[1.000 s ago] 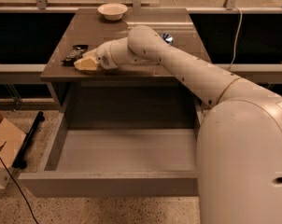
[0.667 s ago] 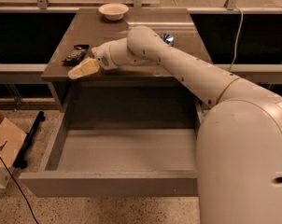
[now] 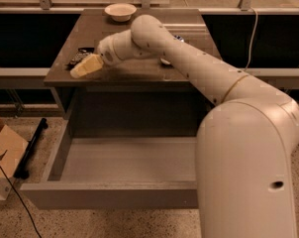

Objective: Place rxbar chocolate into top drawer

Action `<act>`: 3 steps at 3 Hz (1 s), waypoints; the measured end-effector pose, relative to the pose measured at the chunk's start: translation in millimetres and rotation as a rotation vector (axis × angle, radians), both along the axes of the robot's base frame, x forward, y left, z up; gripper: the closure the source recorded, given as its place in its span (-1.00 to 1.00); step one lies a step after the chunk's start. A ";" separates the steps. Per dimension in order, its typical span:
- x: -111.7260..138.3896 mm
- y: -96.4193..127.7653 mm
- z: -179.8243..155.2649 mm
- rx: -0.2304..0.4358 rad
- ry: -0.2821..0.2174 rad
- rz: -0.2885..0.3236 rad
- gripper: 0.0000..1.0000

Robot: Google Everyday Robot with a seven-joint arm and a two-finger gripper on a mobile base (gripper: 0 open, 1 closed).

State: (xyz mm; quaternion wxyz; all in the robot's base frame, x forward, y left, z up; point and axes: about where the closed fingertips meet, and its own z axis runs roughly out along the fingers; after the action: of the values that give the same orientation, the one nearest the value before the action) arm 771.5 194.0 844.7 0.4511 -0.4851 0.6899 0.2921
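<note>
The rxbar chocolate (image 3: 79, 58) is a small black wrapper lying near the left edge of the brown cabinet top (image 3: 139, 71); my gripper partly covers it. My gripper (image 3: 85, 67) is low over the front-left corner of the top, just in front of and touching or almost touching the bar. The top drawer (image 3: 65, 197) is pulled wide open below, with its grey floor bare.
A white bowl (image 3: 120, 11) stands at the back of the cabinet top. A bit of a blue-and-silver can (image 3: 177, 37) shows behind my arm. A cardboard box (image 3: 3, 155) and a black bar (image 3: 30, 148) lie on the floor at left.
My gripper has stayed roughly in place over the front-left corner of the top. The black bar is still on the top.
</note>
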 end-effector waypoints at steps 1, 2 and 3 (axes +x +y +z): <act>9.7 17.7 23.1 -0.042 -0.058 0.049 -1.00; 18.4 33.0 27.0 -0.063 -0.074 0.088 -1.00; 28.4 40.1 11.0 -0.084 -0.051 0.098 -1.00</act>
State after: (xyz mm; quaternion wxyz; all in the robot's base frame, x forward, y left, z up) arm 799.9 234.1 855.7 0.4329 -0.5440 0.6652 0.2723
